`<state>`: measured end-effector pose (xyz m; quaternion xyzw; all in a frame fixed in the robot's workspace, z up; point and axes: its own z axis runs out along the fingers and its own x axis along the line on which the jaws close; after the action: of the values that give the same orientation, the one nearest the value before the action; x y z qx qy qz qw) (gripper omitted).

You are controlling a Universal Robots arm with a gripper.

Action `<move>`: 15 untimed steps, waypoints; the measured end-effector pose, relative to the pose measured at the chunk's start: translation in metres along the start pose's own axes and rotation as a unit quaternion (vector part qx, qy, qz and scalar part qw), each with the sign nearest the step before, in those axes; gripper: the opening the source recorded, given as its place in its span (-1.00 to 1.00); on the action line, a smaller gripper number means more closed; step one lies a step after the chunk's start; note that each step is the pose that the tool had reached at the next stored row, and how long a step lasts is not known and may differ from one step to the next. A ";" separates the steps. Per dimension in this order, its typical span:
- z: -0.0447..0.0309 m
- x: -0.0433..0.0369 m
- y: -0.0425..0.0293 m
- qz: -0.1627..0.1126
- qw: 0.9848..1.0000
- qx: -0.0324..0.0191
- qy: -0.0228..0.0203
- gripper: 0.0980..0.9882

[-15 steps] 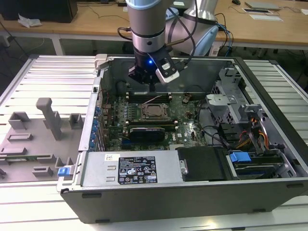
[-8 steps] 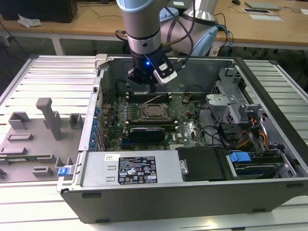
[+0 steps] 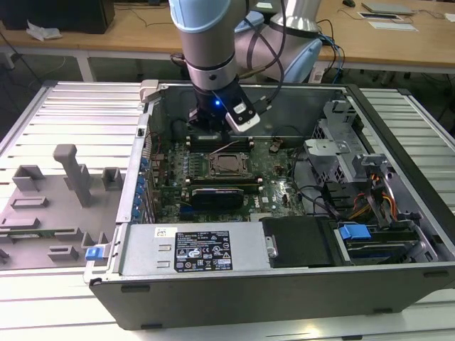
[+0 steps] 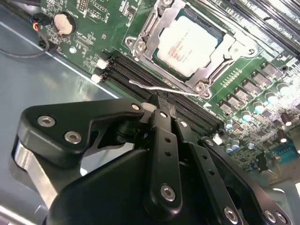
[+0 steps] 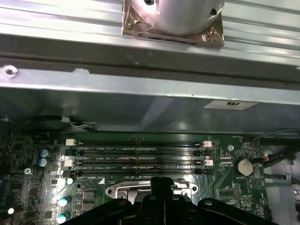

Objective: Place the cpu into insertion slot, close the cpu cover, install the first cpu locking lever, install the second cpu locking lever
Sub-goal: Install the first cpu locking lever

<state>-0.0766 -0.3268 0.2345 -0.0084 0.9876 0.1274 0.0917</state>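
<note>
The cpu (image 4: 190, 43) lies in the insertion slot (image 3: 226, 165) in the middle of the green board, silvery top up. The cpu cover (image 4: 224, 57), a grey metal frame, is down around it. A thin silver locking lever (image 4: 164, 87) runs along the socket edge that faces the memory slots and stands a little off that edge. My gripper (image 4: 158, 105) hangs just past that edge, over the memory slots, its black fingers together with nothing between them and its tip close to the lever. In the exterior view the gripper (image 3: 213, 136) is just behind the socket; the first wrist view also catches the gripper (image 5: 162, 183).
Several long memory slots (image 5: 140, 157) lie under the gripper. A black expansion card (image 3: 220, 193) sits in front of the socket, with the power supply (image 3: 206, 249) nearer still. The case walls (image 5: 150, 89) close in around the board. A grey fixture (image 3: 64, 192) stands at the exterior view's left.
</note>
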 end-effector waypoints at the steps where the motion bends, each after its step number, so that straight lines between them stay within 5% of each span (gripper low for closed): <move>1: 0.0012 -0.0005 -0.0003 0.001 1.000 0.000 0.000 -0.98; 7: 0.0065 -0.0047 0.0023 0.012 1.000 0.002 -0.003 -0.98; 15: 0.0122 -0.0063 0.0057 0.031 0.999 0.013 -0.008 -0.98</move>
<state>-0.0684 -0.3182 0.2254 0.0246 0.9882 0.1171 0.0960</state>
